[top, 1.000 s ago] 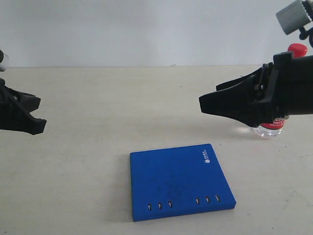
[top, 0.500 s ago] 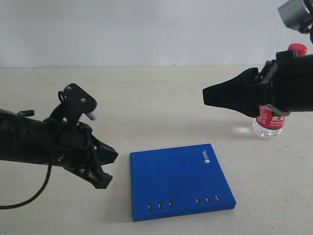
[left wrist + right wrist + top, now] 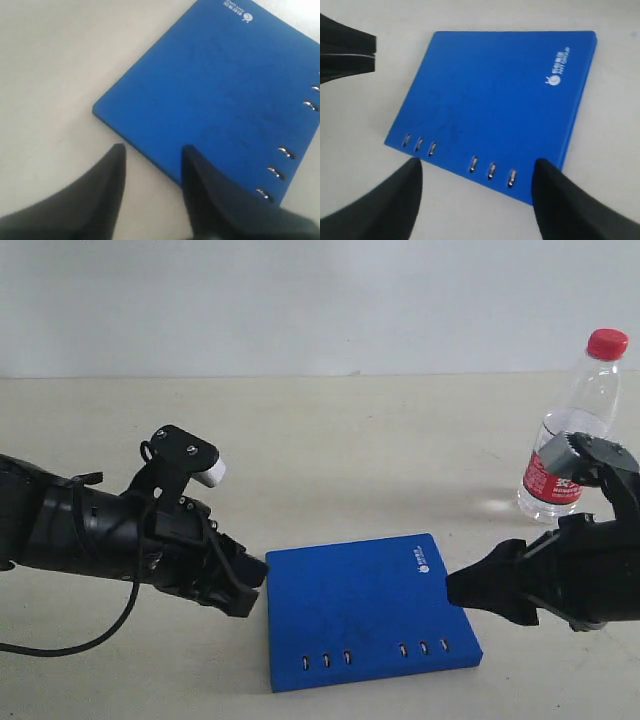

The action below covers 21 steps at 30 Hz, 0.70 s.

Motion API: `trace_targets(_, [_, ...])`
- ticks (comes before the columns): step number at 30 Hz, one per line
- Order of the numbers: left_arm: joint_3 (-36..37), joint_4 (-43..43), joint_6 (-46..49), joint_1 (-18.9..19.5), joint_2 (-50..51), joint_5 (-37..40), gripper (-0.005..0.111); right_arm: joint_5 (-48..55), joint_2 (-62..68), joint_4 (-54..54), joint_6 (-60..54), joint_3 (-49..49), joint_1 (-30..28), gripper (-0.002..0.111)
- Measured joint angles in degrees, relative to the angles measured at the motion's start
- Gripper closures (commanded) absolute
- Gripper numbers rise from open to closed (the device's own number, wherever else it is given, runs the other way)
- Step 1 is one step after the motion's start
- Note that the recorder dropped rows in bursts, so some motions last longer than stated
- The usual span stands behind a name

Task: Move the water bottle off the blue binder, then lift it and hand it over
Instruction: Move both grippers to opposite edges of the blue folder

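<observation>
Left gripper (image 3: 152,150), jaws now apart, has advanced to the left edge of the blue binder (image 3: 365,610), perhaps touching it. Right gripper (image 3: 477,165), spread wide and empty, has dropped to the binder's right edge. That uncovers the water bottle (image 3: 590,390), upright toward the right side of the table (image 3: 330,460).

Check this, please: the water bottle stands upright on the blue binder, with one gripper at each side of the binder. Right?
Not on it: the exterior view shows the water bottle upright on the table, off to the right of the blue binder. The left gripper and the right gripper are at its sides.
</observation>
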Motion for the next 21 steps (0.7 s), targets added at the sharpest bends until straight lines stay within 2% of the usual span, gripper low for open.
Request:
trace_targets(3, [-0.82, -0.17, -2.60, 0.00, 1.23, 0.39, 0.042, 3.55, 1.35, 0.00, 1.41, 0.00, 0.00, 0.045])
trace_targets(13, [-1.96, -0.40, -5.47, 0.00, 6.05, 1.45, 0.042, 4.81, 6.81, 0.00, 2.34, -1.03, 0.00, 0.045])
trace_targets(21, [-1.96, -0.40, -5.47, 0.00, 6.91, 3.75, 0.042, 0.86, 15.91, 0.10, 1.15, -3.92, 0.00, 0.045])
